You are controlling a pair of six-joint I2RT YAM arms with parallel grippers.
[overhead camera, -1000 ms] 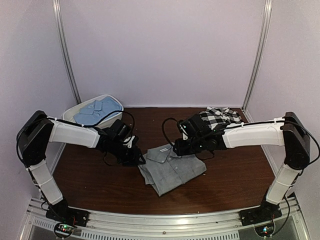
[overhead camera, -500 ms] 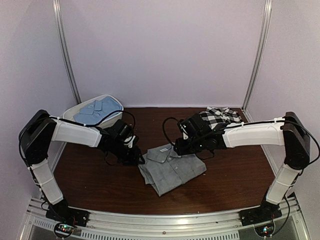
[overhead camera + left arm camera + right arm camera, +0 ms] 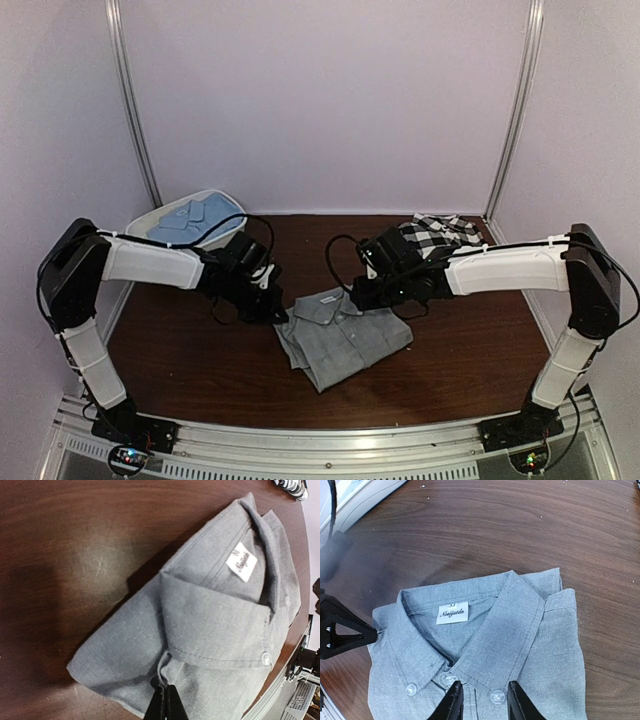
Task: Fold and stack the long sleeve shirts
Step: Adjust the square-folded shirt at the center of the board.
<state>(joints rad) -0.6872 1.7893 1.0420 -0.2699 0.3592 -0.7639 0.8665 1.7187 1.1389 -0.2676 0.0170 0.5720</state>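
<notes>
The grey shirt (image 3: pixel 342 340) lies folded mid-table, collar toward the back. My left gripper (image 3: pixel 276 312) is at the shirt's left shoulder edge, shut on a small pinch of grey cloth (image 3: pixel 167 686) below the collar (image 3: pixel 215 630). At the collar's front, my right gripper (image 3: pixel 360 300) stands open and held above the shirt. Its fingertips (image 3: pixel 454 692) straddle the button placket, with a button (image 3: pixel 497 696) between them. The checked shirt (image 3: pixel 437 233) lies crumpled at the back right. The light blue shirt (image 3: pixel 190 218) rests in the white tub (image 3: pixel 228 203).
The tub stands at the back left corner, its rim (image 3: pixel 365 502) showing in the right wrist view. The left gripper's black finger (image 3: pixel 345 632) touches the shirt's left edge. Dark wooden table (image 3: pixel 470 340) lies bare around the grey shirt; walls close in on three sides.
My left gripper has closed onto the grey shirt's shoulder edge. The right jaws have narrowed a little over the placket. The shirt has hardly moved.
</notes>
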